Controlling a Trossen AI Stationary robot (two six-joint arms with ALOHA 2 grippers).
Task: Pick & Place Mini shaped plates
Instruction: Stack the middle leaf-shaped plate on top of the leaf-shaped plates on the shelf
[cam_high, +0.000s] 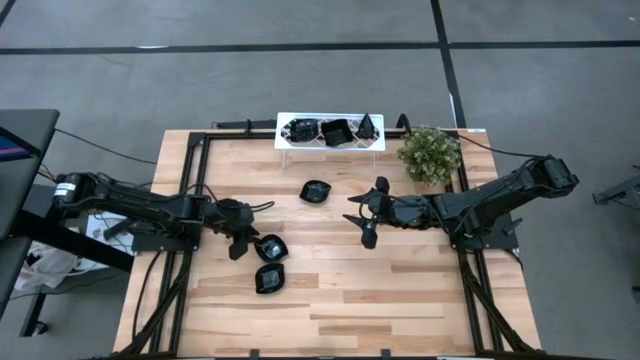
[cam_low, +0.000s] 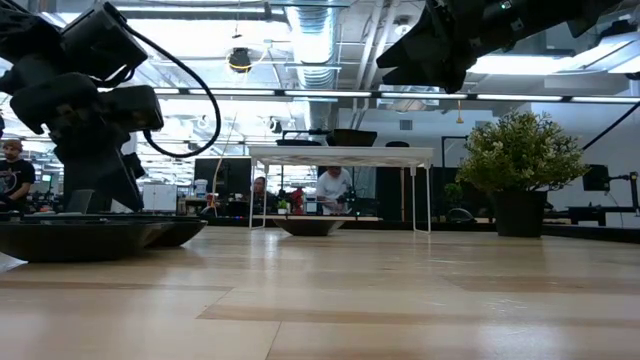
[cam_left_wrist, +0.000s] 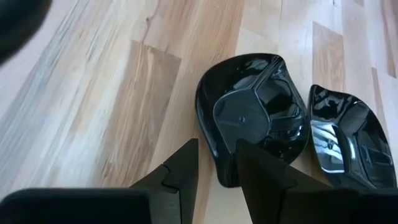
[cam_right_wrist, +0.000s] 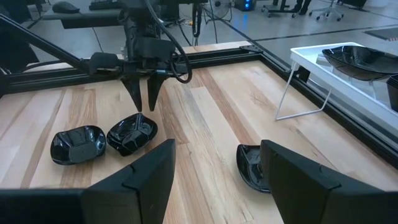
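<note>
left hand (cam_left_wrist: 214, 165) fingers slightly apart, straddling plate (cam_high: 270, 246) rim, not clamped | right hand (cam_high: 366, 212) wide apart, empty, mid-tabletop | risk: glossy rim slips, nudges neighbour plate (cam_high: 268, 280)

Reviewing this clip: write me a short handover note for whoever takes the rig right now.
Left gripper: open, fingers at the rim of one dish, not yet gripping.
Right gripper: open, empty, raised mid-table.
Done: three mini shaped plates sit on the white tray at the far edge.
Left: three dishes on the table, namely the pair by the left gripper, including the nearer one, and one before the tray.
</note>
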